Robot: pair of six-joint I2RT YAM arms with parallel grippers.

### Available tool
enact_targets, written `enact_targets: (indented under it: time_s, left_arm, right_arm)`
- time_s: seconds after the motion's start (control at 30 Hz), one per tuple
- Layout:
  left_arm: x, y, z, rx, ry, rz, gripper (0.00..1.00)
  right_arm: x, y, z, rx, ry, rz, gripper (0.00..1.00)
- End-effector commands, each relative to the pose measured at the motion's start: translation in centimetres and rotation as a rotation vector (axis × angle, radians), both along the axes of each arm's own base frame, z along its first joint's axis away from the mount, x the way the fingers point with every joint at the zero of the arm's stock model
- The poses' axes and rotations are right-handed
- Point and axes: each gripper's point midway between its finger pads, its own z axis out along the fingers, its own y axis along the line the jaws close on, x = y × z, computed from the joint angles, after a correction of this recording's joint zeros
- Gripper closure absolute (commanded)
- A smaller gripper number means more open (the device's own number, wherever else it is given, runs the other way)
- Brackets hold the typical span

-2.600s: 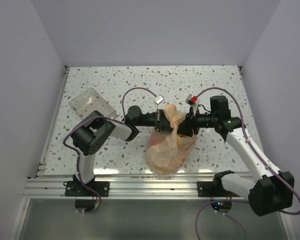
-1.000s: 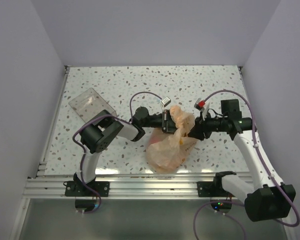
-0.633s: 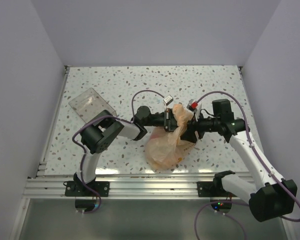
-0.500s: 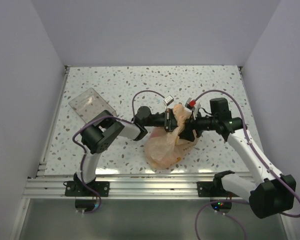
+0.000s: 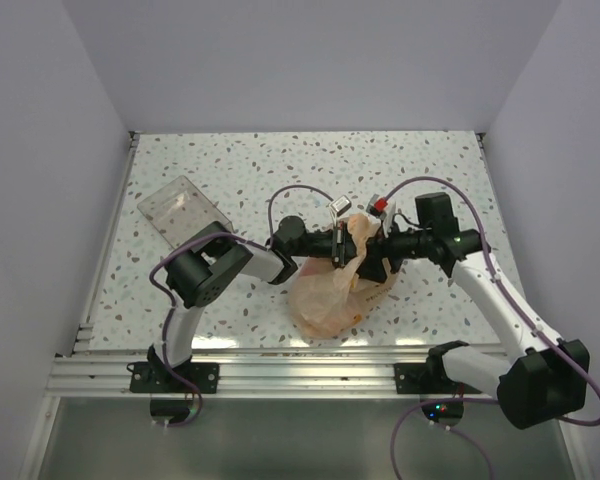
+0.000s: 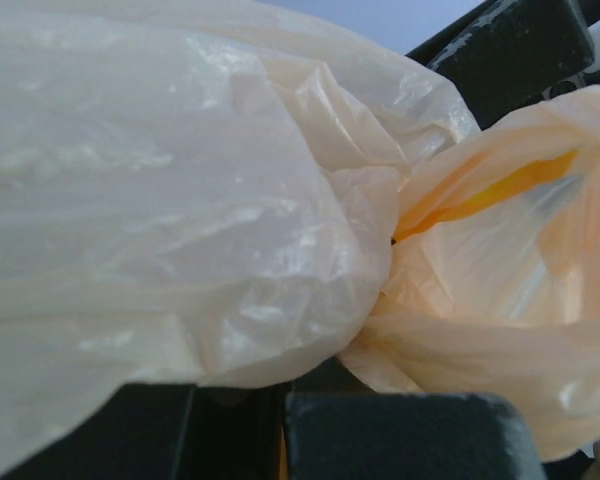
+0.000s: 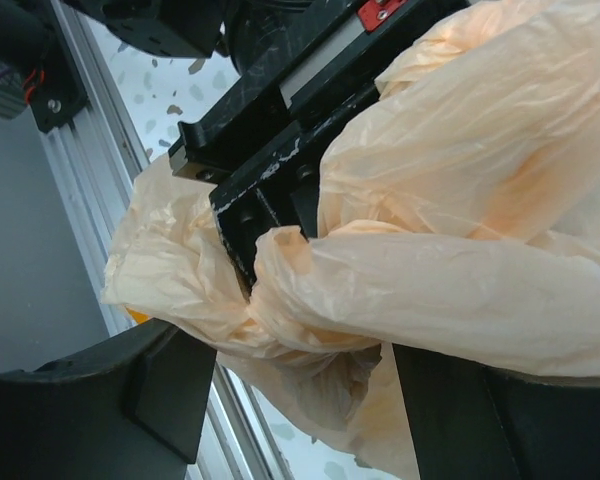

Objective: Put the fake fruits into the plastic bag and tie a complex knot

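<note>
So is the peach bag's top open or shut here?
Shut: the translucent peach plastic bag is twisted into a bunch at its top between left fingers and right fingers. Knot finished: cannot tell.

We see a white table with small dark speckles point(image 5: 230, 165), closed on three sides by plain pale grey-lilac walls point(image 5: 310, 60). Along its near edge runs a silver aluminium rail frame point(image 5: 300, 368), and below it a dull grey-green floor panel point(image 5: 280, 440). The light is soft and even.
</note>
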Motion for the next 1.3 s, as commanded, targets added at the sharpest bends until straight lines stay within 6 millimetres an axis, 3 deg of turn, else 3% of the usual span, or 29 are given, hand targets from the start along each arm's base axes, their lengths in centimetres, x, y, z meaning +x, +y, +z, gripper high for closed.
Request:
enact_targets:
  time_s: [0.0,0.2,0.37,0.57,0.67,0.93,1.17,1.27]
  left_arm:
    - [-2.6,2.6,8.0,-0.407,-0.4,-0.009,1.0]
    - [-2.3,2.6,7.6,-0.389,-0.396,-0.015,1.0]
    - [-2.2,2.6,7.5,-0.382,-0.39,-0.016,1.0]
    - [-2.1,2.5,7.5,-0.381,-0.387,-0.018,1.0]
    - [-2.0,2.5,7.3,-0.377,-0.371,-0.018,1.0]
    - [-1.9,2.4,7.2,-0.357,-0.348,-0.019,0.97]
    - [-1.7,2.2,7.0,-0.349,-0.34,-0.015,0.95]
    - [-1.7,2.2,7.1,-0.351,-0.343,-0.019,0.95]
  right_arm:
    - [-0.9,-0.2,2.2,-0.015,-0.089,0.086,0.3]
    - [-2.6,-2.3,2.2,-0.137,-0.125,0.156,0.28]
    - [-2.8,-5.0,2.3,-0.195,-0.169,0.193,0.34]
    - [-3.5,-6.0,1.8,-0.258,-0.22,0.286,0.44]
    - [-2.8,-5.5,1.9,-0.231,-0.261,0.267,0.5]
    - [-0.4,-3.7,2.0,-0.156,-0.281,0.24,0.49]
    - [-0.6,-2.4,1.9,-0.14,-0.284,0.275,0.49]
    - [-0.9,-1.9,1.8,-0.137,-0.28,0.285,0.55]
